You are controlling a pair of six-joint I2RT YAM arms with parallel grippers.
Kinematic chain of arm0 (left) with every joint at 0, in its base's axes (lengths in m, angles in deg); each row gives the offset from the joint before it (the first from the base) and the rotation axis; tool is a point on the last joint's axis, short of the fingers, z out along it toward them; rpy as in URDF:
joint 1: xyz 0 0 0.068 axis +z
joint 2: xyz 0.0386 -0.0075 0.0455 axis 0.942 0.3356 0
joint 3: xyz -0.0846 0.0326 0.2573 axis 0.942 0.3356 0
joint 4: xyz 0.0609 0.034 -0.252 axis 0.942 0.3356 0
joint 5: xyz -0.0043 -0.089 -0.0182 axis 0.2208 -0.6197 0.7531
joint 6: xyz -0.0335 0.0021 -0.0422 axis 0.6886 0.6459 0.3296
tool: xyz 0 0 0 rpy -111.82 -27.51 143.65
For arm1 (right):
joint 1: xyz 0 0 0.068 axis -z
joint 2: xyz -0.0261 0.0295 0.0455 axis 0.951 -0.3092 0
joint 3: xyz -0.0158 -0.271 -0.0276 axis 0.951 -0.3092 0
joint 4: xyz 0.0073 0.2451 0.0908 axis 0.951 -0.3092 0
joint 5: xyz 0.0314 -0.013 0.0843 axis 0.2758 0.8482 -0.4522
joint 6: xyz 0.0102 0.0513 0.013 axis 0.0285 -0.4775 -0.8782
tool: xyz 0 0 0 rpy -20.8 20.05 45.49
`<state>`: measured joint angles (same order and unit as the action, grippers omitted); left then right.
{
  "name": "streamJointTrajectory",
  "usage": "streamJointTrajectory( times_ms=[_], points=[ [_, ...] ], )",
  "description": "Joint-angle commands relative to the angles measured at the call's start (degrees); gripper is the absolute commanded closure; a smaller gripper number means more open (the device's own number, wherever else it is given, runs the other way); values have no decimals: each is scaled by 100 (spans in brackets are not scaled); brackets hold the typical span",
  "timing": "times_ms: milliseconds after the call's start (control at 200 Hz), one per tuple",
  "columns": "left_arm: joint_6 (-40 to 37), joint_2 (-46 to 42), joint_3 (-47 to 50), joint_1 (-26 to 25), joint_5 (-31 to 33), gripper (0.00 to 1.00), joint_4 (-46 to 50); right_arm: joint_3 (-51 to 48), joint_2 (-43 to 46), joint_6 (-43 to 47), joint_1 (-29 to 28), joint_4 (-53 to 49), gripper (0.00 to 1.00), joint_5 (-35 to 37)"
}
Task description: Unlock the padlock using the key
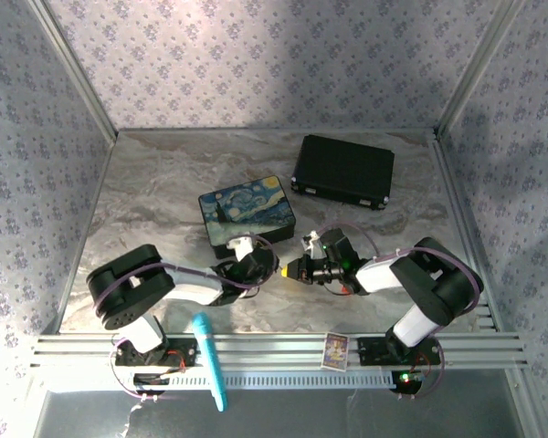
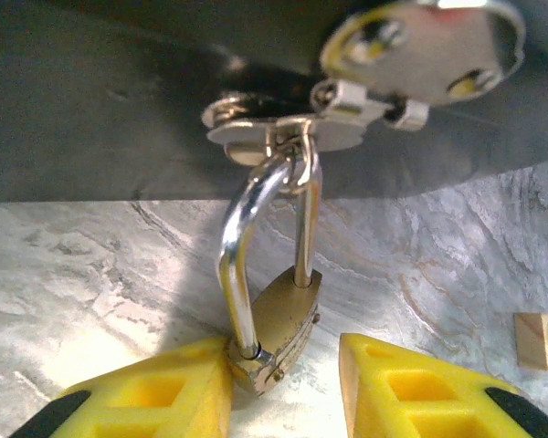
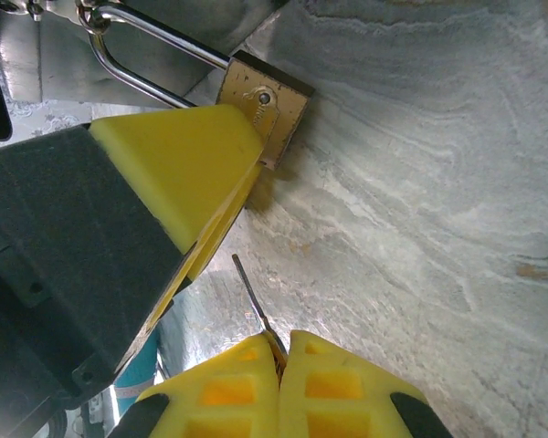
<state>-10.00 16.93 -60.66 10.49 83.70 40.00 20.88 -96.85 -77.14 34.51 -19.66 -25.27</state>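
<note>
The brass padlock (image 2: 279, 319) hangs by its silver shackle (image 2: 237, 246) from the metal hasp (image 2: 283, 128) of the painted box (image 1: 247, 214). My left gripper (image 2: 285, 354) is open around the lock body: the left finger (image 2: 155, 397) touches it and the right finger (image 2: 411, 388) stands apart. In the right wrist view the padlock (image 3: 267, 102) lies behind the left arm's yellow finger (image 3: 183, 169). My right gripper (image 3: 281, 342) is shut on the key (image 3: 253, 297), whose thin blade points up toward the lock without reaching it. From above, the two grippers (image 1: 258, 265) (image 1: 297, 269) meet in front of the box.
A black case (image 1: 344, 171) lies at the back right. A small tan cube (image 2: 539, 339) sits on the marble to the lock's right. A teal pen (image 1: 210, 360) and a small card (image 1: 335, 349) rest on the front rail.
</note>
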Motion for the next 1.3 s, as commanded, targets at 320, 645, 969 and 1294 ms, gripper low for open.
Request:
streamJointTrajectory(
  times_ms=[320,645,969,1294],
  points=[
    [74,208,13,-12,14,96,1120,-56,-159,97,89,-61,100,66],
    [-197,-689,514,270,-1075,100,570,282,-813,-106,178,470,100,-638],
    [-209,-856,841,603,-2072,100,-204,667,-1520,-327,162,913,100,-1307],
    [-40,-686,1040,678,-2375,100,-947,430,-1781,-818,368,1971,100,-1510]
  ],
)
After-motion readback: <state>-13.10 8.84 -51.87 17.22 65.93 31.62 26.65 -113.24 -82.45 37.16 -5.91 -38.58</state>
